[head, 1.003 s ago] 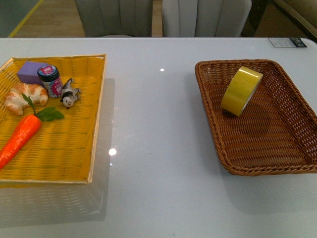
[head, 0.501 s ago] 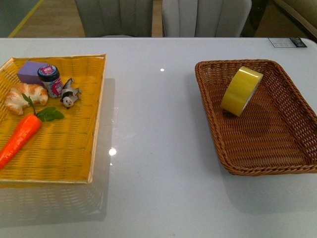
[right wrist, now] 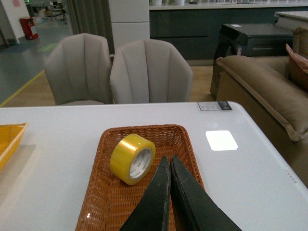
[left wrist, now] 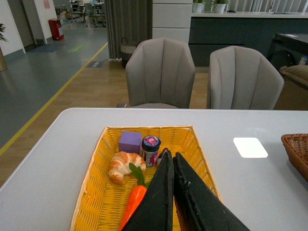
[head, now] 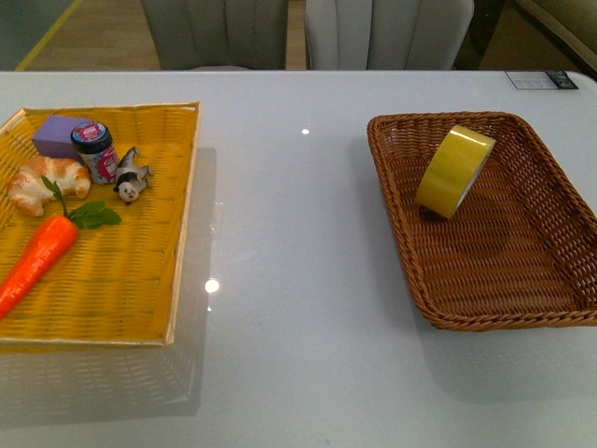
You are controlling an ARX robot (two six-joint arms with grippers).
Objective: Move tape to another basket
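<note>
the tape [head: 454, 171] is a fat yellow roll. you can see through the yellow a little. the hole in the middle is white with green marks on it, seen best from the right wrist [right wrist: 132, 159]. the roll stands on its edge and tips to one side. it sits inside the brown basket [head: 522, 280], in the far part, near the wall that faces the middle of the table. the basket is woven, with sides that slope up and a twisted rim.

across the white table [head: 289, 233], well apart, lies a flat yellow tray [head: 131, 280]. on it are a carrot [head: 37, 261], a croissant [head: 42, 182], a purple block [head: 58, 135], a small jar [head: 95, 151] and a tiny toy animal [head: 131, 175].

the left claw [left wrist: 171, 161] is pressed closed with nothing in it, held high on the near side of the tray. the right claw [right wrist: 168, 166] is closed and empty too, held high on the near side of the basket, well away from the tape.
</note>
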